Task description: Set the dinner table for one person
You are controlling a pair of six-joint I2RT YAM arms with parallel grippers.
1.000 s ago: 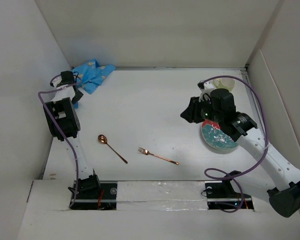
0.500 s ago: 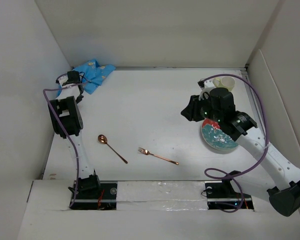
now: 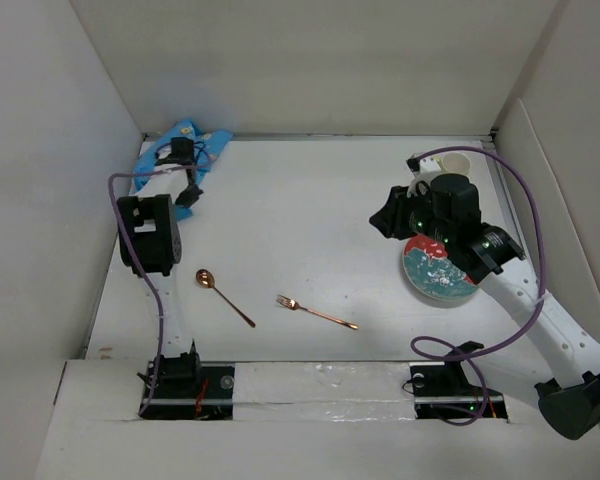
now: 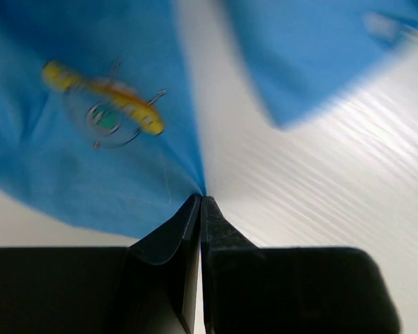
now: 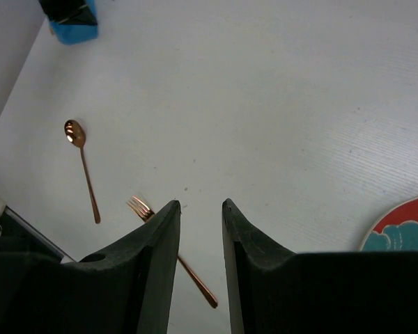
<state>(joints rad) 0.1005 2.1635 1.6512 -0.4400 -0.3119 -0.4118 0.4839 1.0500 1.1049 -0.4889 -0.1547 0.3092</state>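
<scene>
Jaws, left gripper: pressing together, pinching the blue cloth edge at their tips.
Jaws, right gripper: standing slightly apart, holding nothing.
Room: fork lying well below the right jaws; open surface stretching ahead.
Dinner table: lying beneath both jaws, showing white, matte.

On the dinner table, spoon lies left of fork, plate at right, cup behind plate, cloth far left.

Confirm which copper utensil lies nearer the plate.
The fork. It lies right of the spoon, toward the plate, and has tines rather than a round bowl.
</scene>
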